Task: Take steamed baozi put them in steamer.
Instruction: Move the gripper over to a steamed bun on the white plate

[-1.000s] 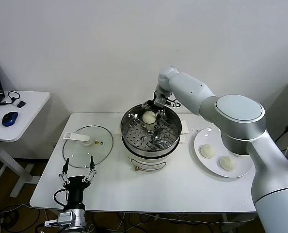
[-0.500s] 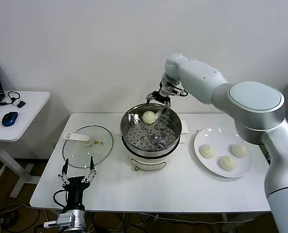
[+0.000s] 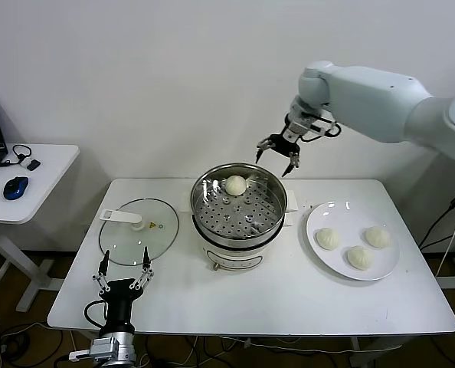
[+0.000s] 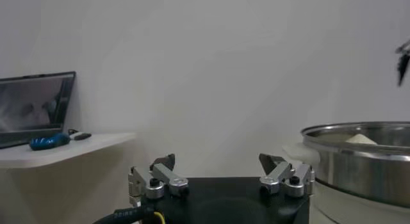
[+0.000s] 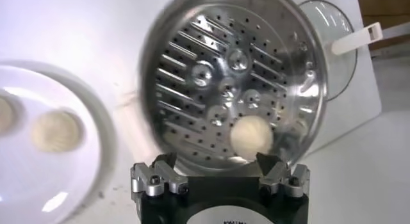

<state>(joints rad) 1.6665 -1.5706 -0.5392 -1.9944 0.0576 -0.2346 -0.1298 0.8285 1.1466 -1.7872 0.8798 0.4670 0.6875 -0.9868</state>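
Note:
The steamer (image 3: 212, 228) stands mid-table, and one baozi (image 3: 236, 184) rests at the back of its perforated tray (image 5: 211, 65). The same baozi (image 5: 251, 134) shows below my right gripper (image 5: 216, 161). Three more baozi (image 3: 328, 238) (image 3: 359, 257) (image 3: 378, 236) lie on the white plate (image 3: 342, 216) to the right. My right gripper (image 3: 278, 156) hangs open and empty in the air, above the steamer's back right rim. My left gripper (image 3: 123, 261) stands open and idle by the table's front left edge, fingers level and pointing to the back. From it, the steamer (image 4: 359, 164) is seen side-on.
A flat glass lid (image 3: 139, 230) with a white handle (image 3: 121, 217) lies left of the steamer. A small side table (image 3: 36, 165) at far left holds a blue mouse (image 3: 15, 187) and a laptop (image 4: 35, 110). A white wall closes off the back.
My right gripper has lifted from inside the steamer and swung up and to the right, open, leaving the baozi on the tray. The arm no longer covers the plate. The left arm is still.

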